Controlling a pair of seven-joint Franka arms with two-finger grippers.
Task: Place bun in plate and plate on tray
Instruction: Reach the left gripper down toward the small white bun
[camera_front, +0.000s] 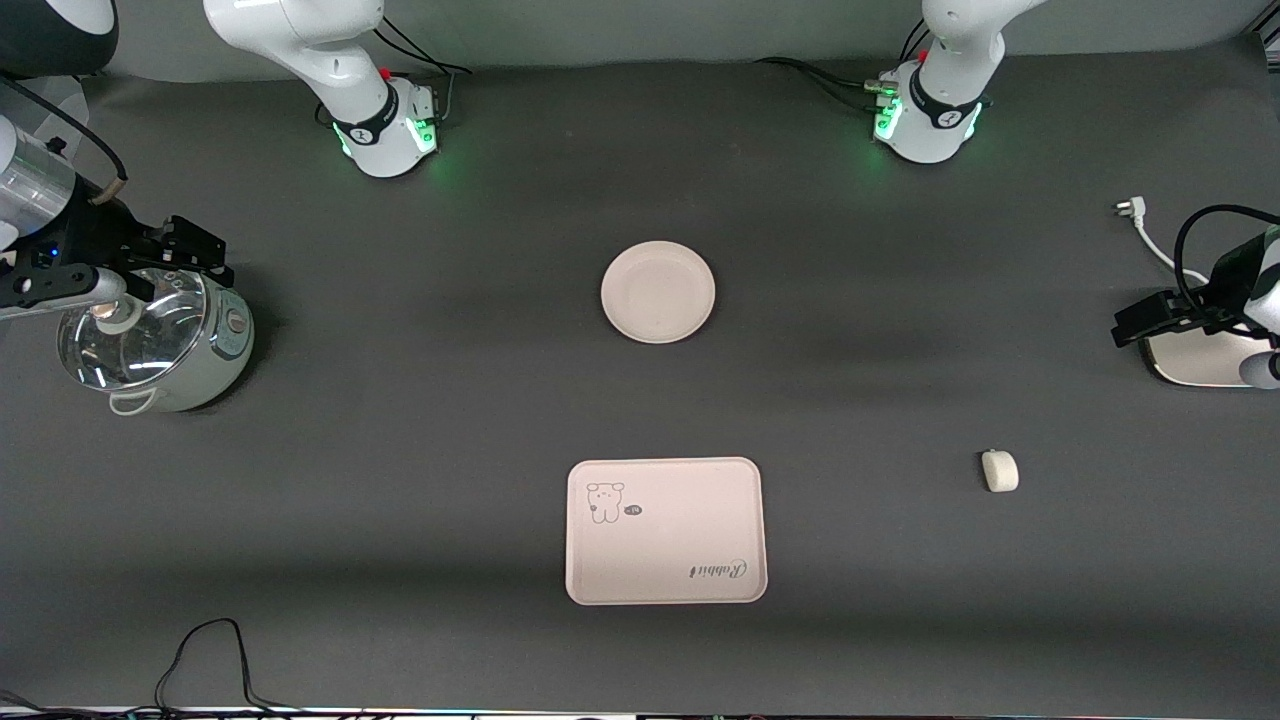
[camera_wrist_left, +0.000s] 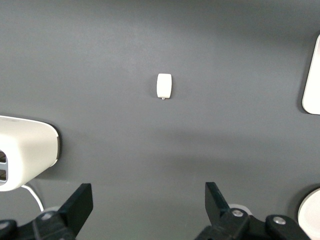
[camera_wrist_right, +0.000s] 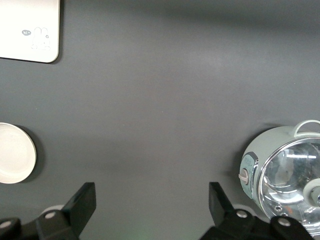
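Plainly, plate (camera_front: 658, 291) and tray (camera_front: 666, 530) sit bare, bun (camera_front: 999, 470) apart.

We see a robot lab: two arm bases (camera_front: 385, 135) bolted to a dark-covered table (camera_front: 400, 400), cables trailing.

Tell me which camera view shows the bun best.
The left wrist view: the bun lies alone on the dark table, larger and clearer than elsewhere. The front view shows the bun small, toward the left arm's end of the table. The right wrist view misses it.
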